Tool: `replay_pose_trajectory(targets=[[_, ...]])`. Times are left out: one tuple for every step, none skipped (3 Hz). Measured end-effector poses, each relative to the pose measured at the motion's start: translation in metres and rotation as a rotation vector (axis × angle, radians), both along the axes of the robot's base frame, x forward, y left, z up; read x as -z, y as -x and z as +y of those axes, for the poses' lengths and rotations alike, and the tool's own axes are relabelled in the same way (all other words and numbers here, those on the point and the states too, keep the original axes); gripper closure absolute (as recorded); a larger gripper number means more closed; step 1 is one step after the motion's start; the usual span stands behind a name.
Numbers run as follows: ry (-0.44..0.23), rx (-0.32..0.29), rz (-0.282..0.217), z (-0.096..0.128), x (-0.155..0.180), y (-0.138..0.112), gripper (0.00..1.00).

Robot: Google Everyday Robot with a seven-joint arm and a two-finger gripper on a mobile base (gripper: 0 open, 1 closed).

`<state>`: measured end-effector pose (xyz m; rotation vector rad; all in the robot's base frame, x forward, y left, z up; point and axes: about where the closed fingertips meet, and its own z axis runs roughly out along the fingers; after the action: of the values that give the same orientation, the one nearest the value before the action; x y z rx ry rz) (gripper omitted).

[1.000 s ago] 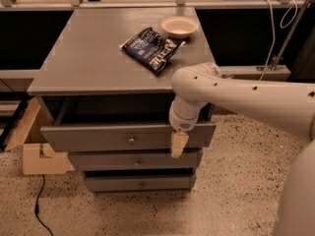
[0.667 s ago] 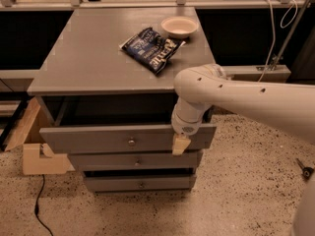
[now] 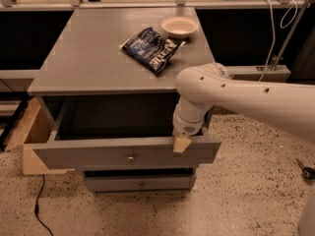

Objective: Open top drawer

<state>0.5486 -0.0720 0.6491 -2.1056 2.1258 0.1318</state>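
The grey wooden top drawer (image 3: pixel 88 156) stands pulled out toward the near side. The white arm's gripper (image 3: pixel 181 144) rests on its front's upper edge, right of the small round metal knob (image 3: pixel 130 157); whether it grips cannot be told.

An indoor work space is showing, looking like a lab or workshop. A grey cabinet (image 3: pixel 88 58) is standing on a speckled hard floor (image 3: pixel 246 181). Metal rails (image 3: pixel 147 4) are running along the top of the frame. Cables (image 3: pixel 272 28) are hanging at the upper right, and a black cord (image 3: pixel 38 211) is trailing at the lower left. A white robot arm (image 3: pixel 246 97) is reaching in from the right, its gripper (image 3: pixel 181 144) sitting at the upper edge of the top drawer (image 3: pixel 98 156).
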Motion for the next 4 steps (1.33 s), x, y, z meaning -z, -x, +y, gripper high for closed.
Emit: replay_pose_trajectory(targets=[[-0.016,0.059,0.008,-0.0103,-0.0020,0.0296,1.00],[-0.016,0.059,0.008,-0.0091,-0.0006,0.0294,0.73],[-0.016,0.059,0.008,-0.0091,-0.0005,0.0295,0.50],[-0.016,0.059,0.008,-0.0091,-0.0005,0.0295,0.27]])
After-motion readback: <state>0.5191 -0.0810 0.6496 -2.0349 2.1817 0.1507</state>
